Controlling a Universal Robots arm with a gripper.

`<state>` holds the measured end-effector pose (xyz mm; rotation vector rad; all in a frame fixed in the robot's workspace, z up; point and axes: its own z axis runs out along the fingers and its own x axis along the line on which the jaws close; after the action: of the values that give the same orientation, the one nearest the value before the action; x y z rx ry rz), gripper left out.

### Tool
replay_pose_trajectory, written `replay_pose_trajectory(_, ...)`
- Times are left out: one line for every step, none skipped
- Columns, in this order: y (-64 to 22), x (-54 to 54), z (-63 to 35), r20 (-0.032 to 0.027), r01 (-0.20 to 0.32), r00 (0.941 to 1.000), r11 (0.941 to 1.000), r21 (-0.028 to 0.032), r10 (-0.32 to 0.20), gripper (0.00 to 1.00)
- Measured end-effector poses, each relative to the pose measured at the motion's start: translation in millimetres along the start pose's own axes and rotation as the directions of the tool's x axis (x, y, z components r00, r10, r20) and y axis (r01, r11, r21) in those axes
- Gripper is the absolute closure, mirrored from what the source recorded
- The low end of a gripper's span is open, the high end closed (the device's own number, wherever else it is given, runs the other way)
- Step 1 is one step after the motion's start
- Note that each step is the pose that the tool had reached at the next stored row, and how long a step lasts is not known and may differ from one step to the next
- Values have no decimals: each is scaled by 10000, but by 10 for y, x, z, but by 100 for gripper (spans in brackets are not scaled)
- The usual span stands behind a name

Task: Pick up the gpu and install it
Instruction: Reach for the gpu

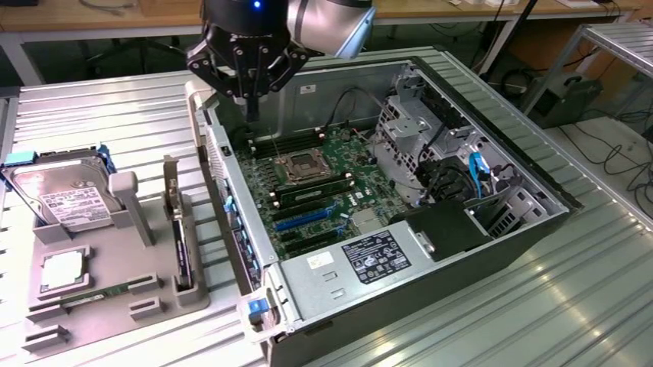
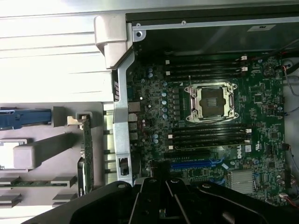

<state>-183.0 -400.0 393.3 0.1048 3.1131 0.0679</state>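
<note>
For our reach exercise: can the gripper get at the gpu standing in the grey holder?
Probably yes: the gpu stands on edge, its top edge bare, nothing over it; the gripper hangs nearby over the case, shut.

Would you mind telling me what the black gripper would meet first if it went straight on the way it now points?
Probably the green motherboard in the open grey metal computer case, near its rear wall: the shut black gripper points down there, though depth is unclear.

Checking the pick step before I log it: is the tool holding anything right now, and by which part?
Nothing is held. The tool is shut and empty above the open computer case; the gpu stands on edge in the gray holder.
</note>
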Motion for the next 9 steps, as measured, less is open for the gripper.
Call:
replay_pose_trajectory(0,5,0,0,0,10000,10000,0,0,89)
replay_pose_trajectory(-1,11,0,0,0,10000,10000,0,0,89)
replay_pose_trajectory(-1,15,0,0,0,10000,10000,0,0,89)
replay_pose_trajectory(-1,19,-1,0,0,10000,10000,0,0,89)
replay_pose_trajectory(-2,27,-1,0,0,10000,10000,0,0,89)
replay_pose_trajectory(-2,35,-1,0,1,10000,10000,0,-1,89)
replay_pose_trajectory(-3,39,-1,0,0,10000,10000,0,0,89)
replay_pose_trajectory(-3,43,-1,0,0,10000,10000,-1,0,89)
replay_pose_trajectory(-3,47,-1,0,0,10000,10000,0,0,89)
